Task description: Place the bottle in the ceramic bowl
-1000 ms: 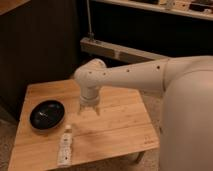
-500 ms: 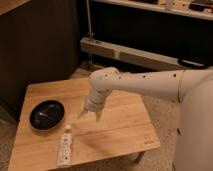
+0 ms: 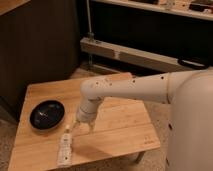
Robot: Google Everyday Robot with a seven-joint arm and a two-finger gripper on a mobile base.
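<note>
Just beside the cap end of the bottle (image 3: 64, 149), pincer (image 3: 84, 128) spread, empty; ceramic bowl (image 3: 40, 117) nearby, wooden table (image 3: 120, 127) beneath.

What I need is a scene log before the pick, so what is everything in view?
Low slatted wooden table: one, light brown, centre of view.
Round shallow glossy ceramic bowl: one, black, on the table's left part.
Small clear plastic bottle with a white cap: one, clear and whitish, lying on its side near the table's front edge, outside the bowl.
Long ledge: one, pale grey, behind the table.
Tall panel: one, dark brown, behind the table on the left.
Robot arm: one, white, reaching in from the right over the table.
Gripper: one, pale, open and holding nothing, over the table just beyond the bottle's cap end.
</note>
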